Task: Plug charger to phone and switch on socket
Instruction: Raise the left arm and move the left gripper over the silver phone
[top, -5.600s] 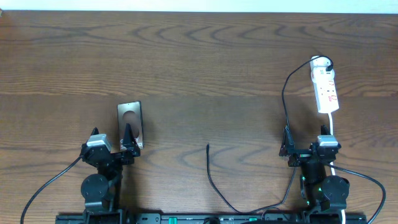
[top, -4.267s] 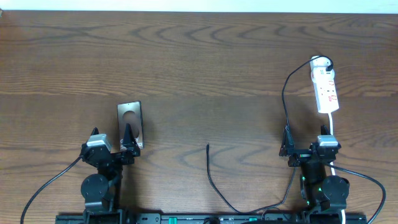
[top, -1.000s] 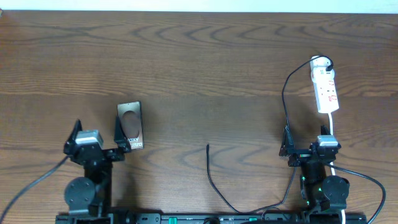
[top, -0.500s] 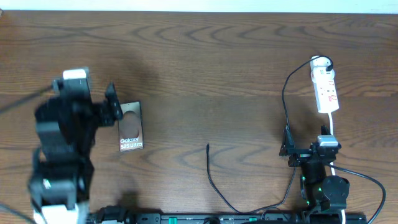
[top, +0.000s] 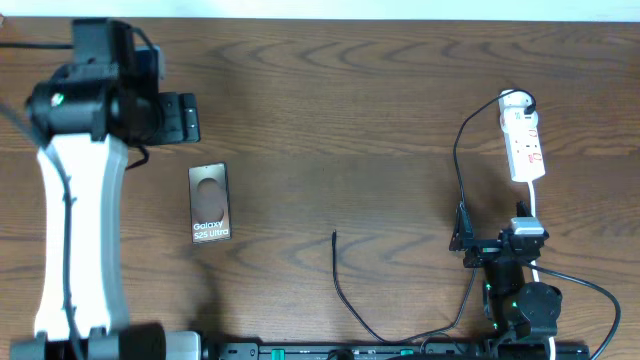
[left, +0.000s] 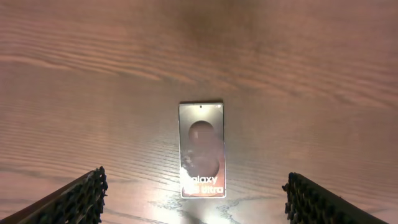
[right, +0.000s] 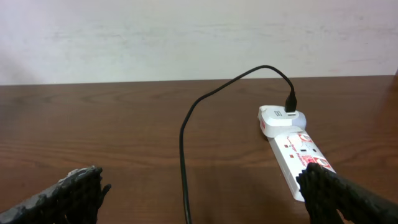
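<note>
Nearest the front edge, the right gripper is held well above the table with its jaws spread wide and nothing between them. It faces along the table toward the far right corner. The charger loops along that front edge, and one thin end runs out to the middle of the table. It stops at a small plug tip lying free, touching nothing.

Further back and to the left, the phone lies flat on its back, lettered end toward the front. It is well apart from the plug tip. The left gripper hangs high above the phone, jaws wide apart and empty, and looks straight down on it.

The step in hand looks like the approach to the phone. To do it well, I'd bring the fingers down squarely on either side of the long edges. They need to go low enough to catch so thin a slab, without skidding it across the wood. The charging port is probably at the lettered end, so that end wants to be left clear and turned toward the plug tip.

At the far right sits the socket, the charger's other end already plugged into its far end — its switch not yet touched.
</note>
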